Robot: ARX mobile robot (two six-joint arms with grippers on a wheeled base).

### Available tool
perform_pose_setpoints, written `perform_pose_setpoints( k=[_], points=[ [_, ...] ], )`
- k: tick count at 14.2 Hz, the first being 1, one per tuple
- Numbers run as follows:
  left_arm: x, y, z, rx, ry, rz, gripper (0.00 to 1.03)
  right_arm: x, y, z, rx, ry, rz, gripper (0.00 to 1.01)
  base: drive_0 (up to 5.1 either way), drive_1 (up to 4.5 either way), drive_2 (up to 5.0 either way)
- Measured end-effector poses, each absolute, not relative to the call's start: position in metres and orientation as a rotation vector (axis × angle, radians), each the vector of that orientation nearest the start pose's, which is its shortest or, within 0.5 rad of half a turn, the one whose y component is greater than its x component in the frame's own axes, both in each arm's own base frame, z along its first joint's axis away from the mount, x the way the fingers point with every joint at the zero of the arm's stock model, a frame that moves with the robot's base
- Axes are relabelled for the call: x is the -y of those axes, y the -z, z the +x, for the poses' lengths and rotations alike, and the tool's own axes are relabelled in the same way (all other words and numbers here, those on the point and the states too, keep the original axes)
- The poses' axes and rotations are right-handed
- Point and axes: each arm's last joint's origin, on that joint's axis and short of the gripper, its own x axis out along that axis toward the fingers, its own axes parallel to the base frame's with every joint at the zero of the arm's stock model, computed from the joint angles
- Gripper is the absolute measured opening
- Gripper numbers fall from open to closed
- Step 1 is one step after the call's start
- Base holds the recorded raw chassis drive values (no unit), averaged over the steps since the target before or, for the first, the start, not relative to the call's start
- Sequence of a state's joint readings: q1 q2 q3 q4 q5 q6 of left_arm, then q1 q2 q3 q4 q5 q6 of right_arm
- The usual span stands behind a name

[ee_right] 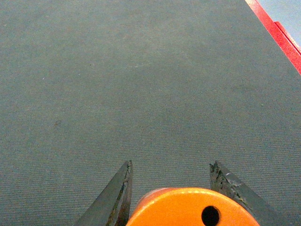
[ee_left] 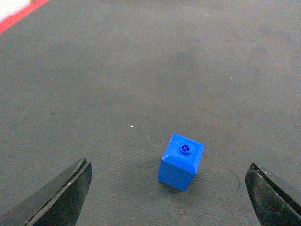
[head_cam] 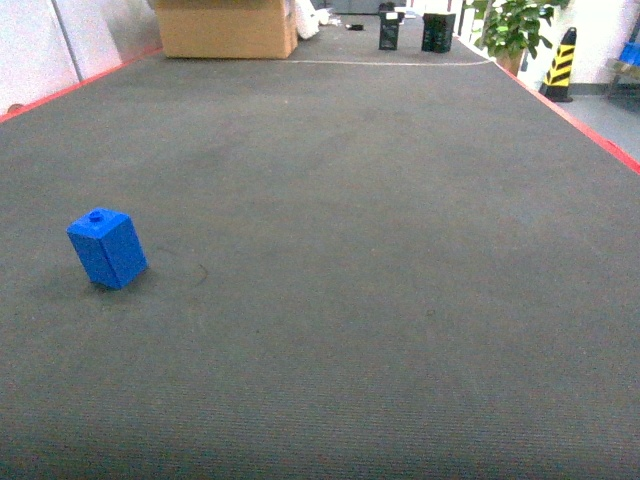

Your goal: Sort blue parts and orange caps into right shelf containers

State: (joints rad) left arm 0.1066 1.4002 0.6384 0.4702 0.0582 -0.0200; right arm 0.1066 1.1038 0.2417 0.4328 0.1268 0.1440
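Orange cap point(ee_right: 190, 207) at 6 o'clock in right wrist view, gripped between the closed-in fingers of the right gripper point(ee_right: 171, 188). Left gripper point(ee_left: 167, 197) spread wide, holding nothing, hovering above blue part point(ee_left: 181, 161) standing on grey carpet point(head_cam: 380, 250). Red edge stripe point(head_cam: 590, 130) toward 2 o'clock, cardboard box point(head_cam: 226, 28) near 11.
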Motion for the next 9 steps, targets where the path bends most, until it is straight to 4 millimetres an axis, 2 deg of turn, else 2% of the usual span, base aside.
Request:
perform_pose_setpoints(
  k=[4,6,9],
  points=[
    [-0.031,-0.176,0.343,-0.432,0.073,-0.077,0.98,-0.020,-0.155,0.193,-0.439,0.091,0.068,0.43,0.0,0.00,0.0],
    [-0.020,-0.169,0.377,-0.459,0.169,-0.062,0.98,-0.023,-0.162,0.194,-0.427,0.127,0.053,0.43,0.0,0.00,0.0],
    [-0.016,-0.153,0.405,-0.508,0.169,-0.034,0.98,-0.022,-0.168,0.195,-0.413,0.154,0.050,0.43,0.0,0.00,0.0]
  ],
)
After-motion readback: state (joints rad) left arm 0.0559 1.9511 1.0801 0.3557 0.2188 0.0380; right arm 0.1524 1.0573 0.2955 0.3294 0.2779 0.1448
